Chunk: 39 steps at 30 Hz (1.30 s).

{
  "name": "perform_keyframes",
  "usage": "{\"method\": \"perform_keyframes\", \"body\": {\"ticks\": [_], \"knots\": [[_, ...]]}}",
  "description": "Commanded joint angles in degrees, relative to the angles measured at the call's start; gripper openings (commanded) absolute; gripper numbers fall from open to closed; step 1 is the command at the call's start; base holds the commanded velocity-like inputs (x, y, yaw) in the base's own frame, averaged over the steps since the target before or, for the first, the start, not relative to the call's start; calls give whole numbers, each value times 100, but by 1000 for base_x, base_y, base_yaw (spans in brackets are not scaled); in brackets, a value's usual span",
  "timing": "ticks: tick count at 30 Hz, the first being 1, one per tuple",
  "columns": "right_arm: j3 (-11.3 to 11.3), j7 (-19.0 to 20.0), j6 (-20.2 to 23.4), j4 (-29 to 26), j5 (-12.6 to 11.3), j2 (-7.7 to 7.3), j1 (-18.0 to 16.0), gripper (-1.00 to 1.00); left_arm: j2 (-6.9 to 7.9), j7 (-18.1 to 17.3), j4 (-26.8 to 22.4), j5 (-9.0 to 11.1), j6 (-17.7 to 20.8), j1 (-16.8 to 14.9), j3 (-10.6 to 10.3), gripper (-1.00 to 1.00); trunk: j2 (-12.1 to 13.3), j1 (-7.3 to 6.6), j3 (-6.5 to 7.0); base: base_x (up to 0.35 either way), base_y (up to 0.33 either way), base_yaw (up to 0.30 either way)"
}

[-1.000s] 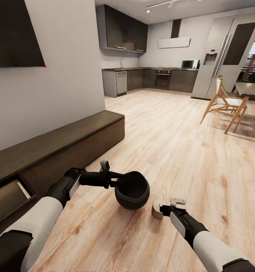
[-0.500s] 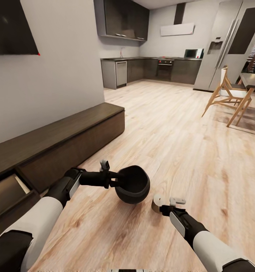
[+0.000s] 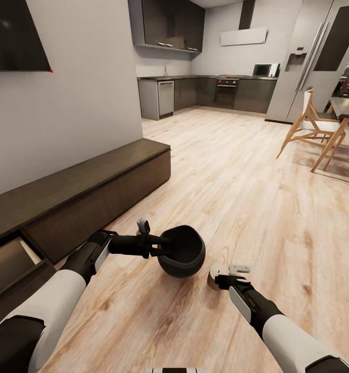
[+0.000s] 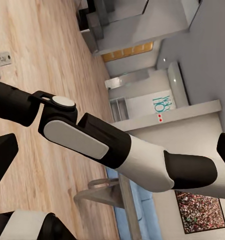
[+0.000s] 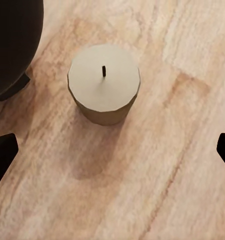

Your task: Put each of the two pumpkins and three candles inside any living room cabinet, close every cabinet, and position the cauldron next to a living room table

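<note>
The left hand [image 3: 161,247] is open at the left side of the cauldron [image 3: 182,252], and the black pot stands unheld on the wooden floor [image 3: 236,197], its wide mouth showing. The right hand [image 3: 219,280] hangs low over the floor, just beside the cauldron. In the right wrist view its two fingers are spread wide and hold nothing. Between them, standing upright on the floor, is a short pale candle [image 5: 104,82] with a small dark wick. From the head view the candle looks like it sits right in front of this hand, but the hand hides part of it, so I cannot be sure how close.

The long dark cabinet [image 3: 86,191] runs along the wall on the robot's left, and one front near its close end stands open.

I think the step now is picking up the candle. Next, the right hand needs to go down around the candle, squeeze it, then carry it to the open cabinet. The cauldron needs a spot by a table later.
</note>
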Motion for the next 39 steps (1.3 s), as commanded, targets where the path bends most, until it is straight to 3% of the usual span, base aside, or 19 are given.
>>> {"method": "perform_keyframes", "body": {"ticks": [1,5,8,11,39], "knots": [[54,-35,-10,-17,-49,-7,0,100,8,-10,-5,37,61,-4,-34,100,-2,-1,-5,0,0,0],[83,3,-145,-21,-47,38,3,100,8,-10,-25,37,61,-4,-34,100,-2,-1,-5,0,0,0],[307,-1,-197,-17,-44,84,9,100,8,-10,-33,37,61,-4,-34,100,-2,-1,-5,0,0,0],[388,15,-213,-16,-52,91,11,100,9,-10,-34,39,61,-4,-34,100,-2,-1,-5,0,0,0],[398,21,-212,47,-144,93,13,100,9,-10,-42,41,61,-4,-34,100,-2,-1,-5,73,0,0]]}}
